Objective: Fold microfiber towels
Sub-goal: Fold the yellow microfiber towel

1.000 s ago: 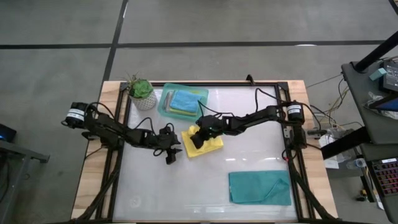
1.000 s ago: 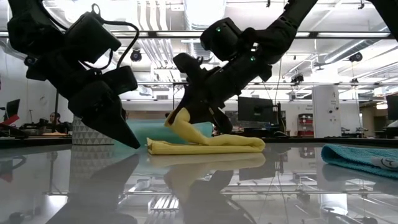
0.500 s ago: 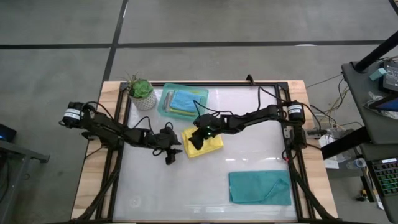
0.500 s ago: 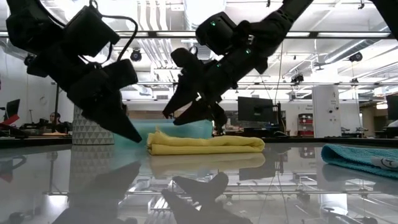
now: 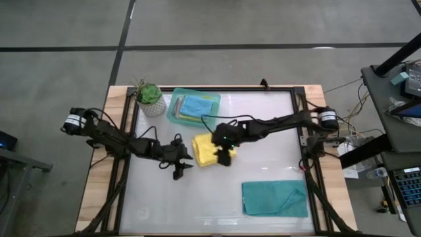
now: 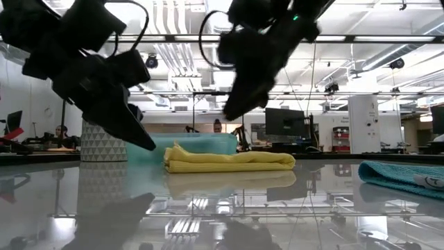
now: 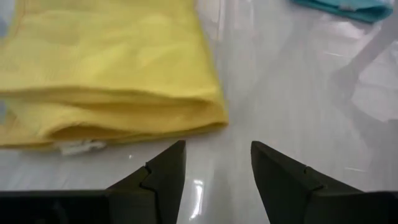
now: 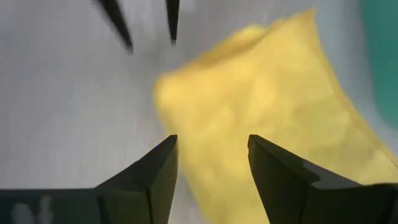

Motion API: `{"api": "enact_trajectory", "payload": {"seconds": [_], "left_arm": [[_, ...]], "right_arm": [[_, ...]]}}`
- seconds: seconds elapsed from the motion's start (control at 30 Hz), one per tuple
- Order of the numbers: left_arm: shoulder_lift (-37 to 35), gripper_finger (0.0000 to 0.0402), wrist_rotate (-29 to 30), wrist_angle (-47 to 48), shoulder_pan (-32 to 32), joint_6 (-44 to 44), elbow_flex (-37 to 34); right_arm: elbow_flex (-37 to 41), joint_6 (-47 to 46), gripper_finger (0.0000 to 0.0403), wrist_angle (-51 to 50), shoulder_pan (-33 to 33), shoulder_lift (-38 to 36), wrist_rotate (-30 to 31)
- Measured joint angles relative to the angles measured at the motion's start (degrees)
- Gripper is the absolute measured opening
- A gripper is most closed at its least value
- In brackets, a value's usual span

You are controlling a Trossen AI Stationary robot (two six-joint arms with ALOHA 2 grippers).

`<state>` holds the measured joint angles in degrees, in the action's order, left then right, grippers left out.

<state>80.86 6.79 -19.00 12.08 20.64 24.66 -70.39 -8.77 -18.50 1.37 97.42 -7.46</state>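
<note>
At mid-counter, my right gripper [image 5: 223, 158] has just let go and lifted off the yellow towel [image 5: 206, 150], which lies folded and free, while my left gripper [image 5: 179, 168] waits open beside it.

We see a folded towel [image 5: 205, 151] mid-worktop [image 5: 263, 131], a tray [image 5: 175, 105] holding stacked towels [image 5: 196, 106] behind it, a potted plant [image 5: 150, 98] left of that (far corner), and another towel [image 5: 274, 198] front-right.
</note>
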Motion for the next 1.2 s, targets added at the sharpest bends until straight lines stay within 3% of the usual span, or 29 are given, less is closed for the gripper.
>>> {"api": "enact_trajectory", "payload": {"seconds": [0.1, 0.27, 0.7, 1.2], "left_arm": [[0.0, 0.016, 2.2, 0.0, 2.3, 0.0, 1.0], [1.1, 0.0122, 3.9, 0.1, 5.1, 0.7, 2.2], [10.8, 0.0007, 6.0, -0.1, 6.4, 2.8, 8.3], [16.7, 0.0, 12.3, -6.3, 6.3, 2.8, 8.9]], "right_arm": [[1.9, 6.8, 0.0176, -6.3, -1.5, -3.2, 0.2], [7.8, 9.7, 0.0158, -6.9, -2.7, -6.7, 3.9], [19.4, 10.7, 0.0125, 4.0, -2.6, -8.4, 7.1], [21.8, 10.8, 0.008, 10.5, -2.5, -6.1, 7.9]]}}
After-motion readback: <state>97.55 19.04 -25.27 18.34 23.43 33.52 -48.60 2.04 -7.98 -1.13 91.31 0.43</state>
